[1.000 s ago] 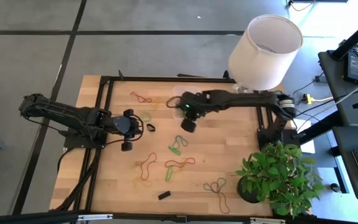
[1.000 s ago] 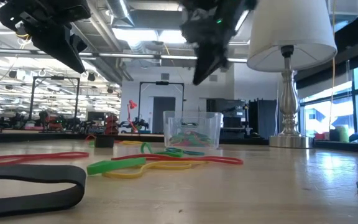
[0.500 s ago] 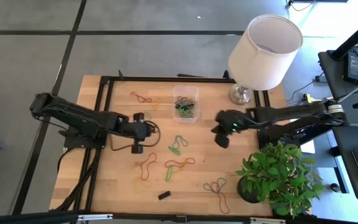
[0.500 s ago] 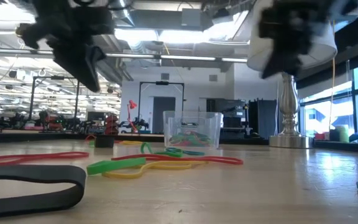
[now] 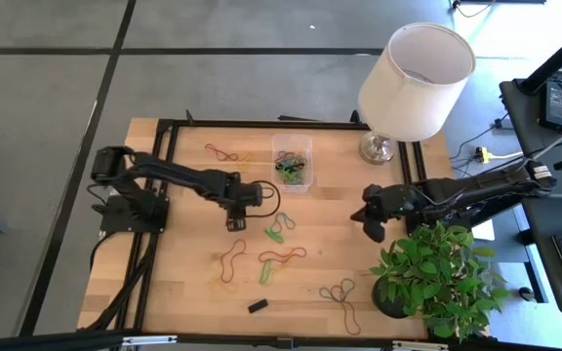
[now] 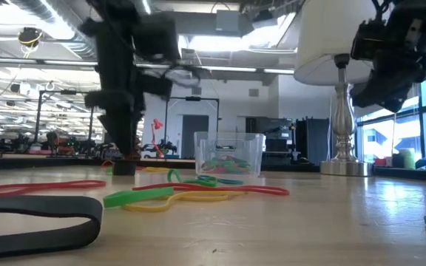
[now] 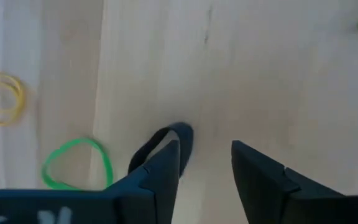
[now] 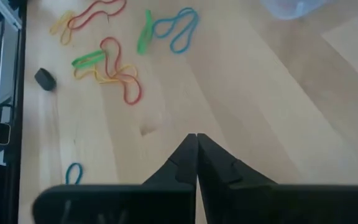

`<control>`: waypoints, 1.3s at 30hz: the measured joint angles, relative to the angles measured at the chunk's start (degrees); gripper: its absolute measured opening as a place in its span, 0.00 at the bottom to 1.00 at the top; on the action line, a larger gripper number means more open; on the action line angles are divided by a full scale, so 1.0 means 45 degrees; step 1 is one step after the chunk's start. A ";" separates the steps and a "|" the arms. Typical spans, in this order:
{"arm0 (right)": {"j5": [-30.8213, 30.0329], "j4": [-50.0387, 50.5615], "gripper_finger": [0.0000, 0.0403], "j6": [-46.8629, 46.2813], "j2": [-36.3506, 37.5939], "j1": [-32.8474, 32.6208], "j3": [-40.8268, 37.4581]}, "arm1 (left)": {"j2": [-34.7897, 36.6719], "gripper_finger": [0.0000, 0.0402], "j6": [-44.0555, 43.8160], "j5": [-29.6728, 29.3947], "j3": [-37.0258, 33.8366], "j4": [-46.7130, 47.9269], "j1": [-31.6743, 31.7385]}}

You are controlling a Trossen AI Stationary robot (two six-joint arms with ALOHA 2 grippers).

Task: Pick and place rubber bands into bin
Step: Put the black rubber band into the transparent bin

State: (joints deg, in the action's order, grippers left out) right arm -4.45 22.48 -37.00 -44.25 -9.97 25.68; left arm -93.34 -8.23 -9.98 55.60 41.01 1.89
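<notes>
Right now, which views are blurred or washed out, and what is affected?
Low view: the left gripper is smeared by motion, while the near black rubber band is soft and the bin fairly sharp. Left wrist view: the table and green rubber band are blurred. High view: glare whitens the floor behind the lampshade.

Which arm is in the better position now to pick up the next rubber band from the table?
Left. Its gripper has open jaws at a black rubber band. The right gripper, jaws shut, is by the plant.
</notes>
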 joint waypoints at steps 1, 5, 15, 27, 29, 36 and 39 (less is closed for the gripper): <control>-0.0001 0.0004 0.02 0.0201 0.0100 -0.0011 -0.0070 | -0.0196 0.36 0.0000 0.0193 0.0009 0.0013 0.0183; 0.0000 -0.0053 0.02 0.0644 0.0234 -0.0008 -0.0159 | -0.1001 0.36 -0.0034 0.0992 0.0018 0.0111 0.0748; 0.0000 -0.0151 0.02 0.1016 0.0229 -0.0006 -0.0159 | -0.1503 0.05 0.0000 0.1510 0.0515 0.0294 0.1124; -0.0003 -0.0713 0.02 0.2002 0.0224 -0.0006 -0.0159 | -0.1463 0.01 0.0870 0.0593 0.5617 0.2889 0.1160; 0.0000 -0.0860 0.02 0.2007 0.0224 -0.0006 -0.0159 | -0.1463 0.01 0.1263 0.0208 0.6515 0.2945 0.1309; -0.0005 -0.1129 0.02 0.2007 0.0198 -0.0006 -0.0159 | -0.2300 0.01 0.2768 0.0254 0.9496 0.3280 0.2716; -0.0014 -0.1141 0.02 0.1949 0.0190 -0.0003 -0.0159 | -0.3247 0.01 0.3470 0.0825 1.0649 0.3446 0.3409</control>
State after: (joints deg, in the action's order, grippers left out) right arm -4.51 17.34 -28.23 -43.40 -9.99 24.97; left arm -107.95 7.39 -6.27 103.52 56.52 17.23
